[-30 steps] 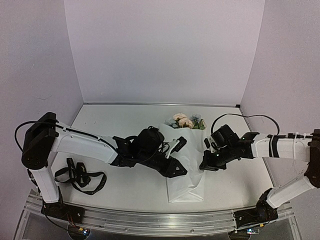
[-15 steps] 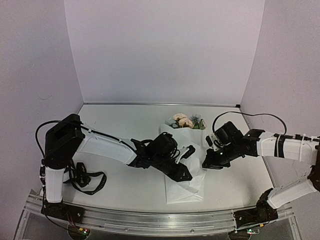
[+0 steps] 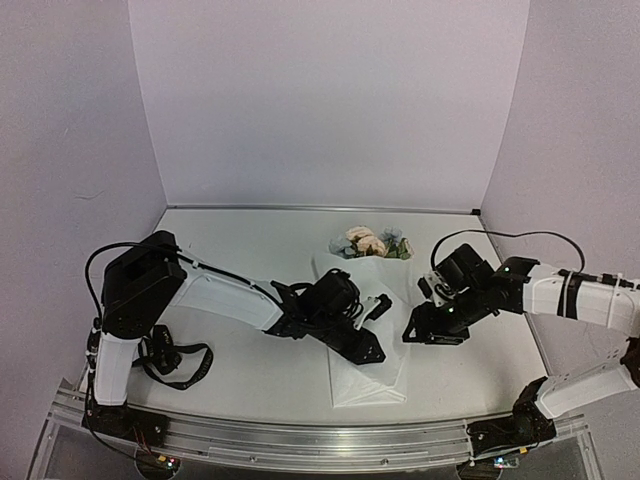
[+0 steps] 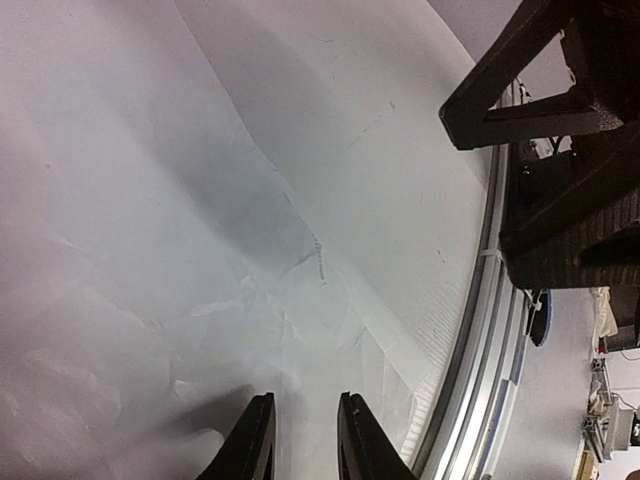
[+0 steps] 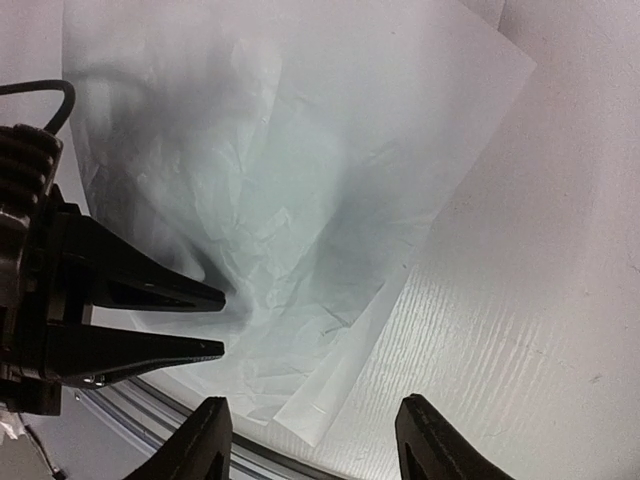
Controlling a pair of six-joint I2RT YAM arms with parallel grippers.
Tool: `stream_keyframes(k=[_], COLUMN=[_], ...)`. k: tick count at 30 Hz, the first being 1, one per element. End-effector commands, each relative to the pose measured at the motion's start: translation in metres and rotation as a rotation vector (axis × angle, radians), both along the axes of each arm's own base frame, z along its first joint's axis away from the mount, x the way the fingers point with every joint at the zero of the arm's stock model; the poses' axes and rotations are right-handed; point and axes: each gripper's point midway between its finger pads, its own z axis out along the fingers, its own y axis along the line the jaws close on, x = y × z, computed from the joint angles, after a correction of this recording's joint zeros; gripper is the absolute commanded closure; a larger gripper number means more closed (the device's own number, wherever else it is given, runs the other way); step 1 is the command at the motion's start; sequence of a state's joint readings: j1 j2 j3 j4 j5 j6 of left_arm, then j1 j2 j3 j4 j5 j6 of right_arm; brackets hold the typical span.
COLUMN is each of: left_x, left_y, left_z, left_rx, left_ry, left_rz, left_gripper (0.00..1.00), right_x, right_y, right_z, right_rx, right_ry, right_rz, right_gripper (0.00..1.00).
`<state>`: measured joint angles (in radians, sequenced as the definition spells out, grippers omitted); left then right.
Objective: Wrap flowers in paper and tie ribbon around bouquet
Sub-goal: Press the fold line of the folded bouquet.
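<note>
Right tool (image 5: 312, 404) wide, seemingly above paper (image 5: 300, 150)

No lettering can be read (the ribbon (image 3: 160, 352) shows too small).

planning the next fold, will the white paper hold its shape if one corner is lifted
Probably not: the paper is thin and creased, so it likely droops. It looks very light, so a push may slide or bunch the layered sheets.

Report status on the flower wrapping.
Left gripper narrow on paper, grip unclear. Right gripper open, empty. Flowers at paper's far end. Ribbon untouched, far left.
</note>
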<state>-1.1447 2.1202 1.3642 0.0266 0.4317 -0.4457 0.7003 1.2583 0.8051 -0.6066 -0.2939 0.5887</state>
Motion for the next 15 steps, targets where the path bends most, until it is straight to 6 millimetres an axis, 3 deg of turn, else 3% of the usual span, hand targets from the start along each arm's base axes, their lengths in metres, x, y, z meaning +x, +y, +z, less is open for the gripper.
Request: stream_keyframes(k=[1, 4, 7, 12, 15], left_x=[0.020, 0.022, 0.021, 0.016, 0.014], left_y=[-0.013, -0.012, -0.008, 0.006, 0.015], left_z=[0.016, 0.028, 0.055, 0.087, 0.096], left_rx=[-0.058, -0.079, -0.121, -0.170, -0.176], left_ry=[-0.024, -0.036, -0.062, -0.088, -0.093], left_rz=[0.037, 0.046, 0.044, 0.048, 0.054], left_gripper=[0.77, 0.76, 0.74, 0.71, 0.69], right_x=[0.003, 0.004, -0.001, -0.017, -0.021], right_y=[0.002, 0.019, 0.028, 0.038, 0.047], right_z=[0.009, 0.014, 0.013, 0.011, 0.006], right_rx=[0.040, 0.122, 0.164, 0.164, 0.165], right_ry=[0.026, 0.070, 0.093, 0.108, 0.122], right_rz=[-0.028, -0.034, -0.038, 0.020, 0.040], right_gripper=[0.41, 0.48, 0.54, 0.57, 0.58])
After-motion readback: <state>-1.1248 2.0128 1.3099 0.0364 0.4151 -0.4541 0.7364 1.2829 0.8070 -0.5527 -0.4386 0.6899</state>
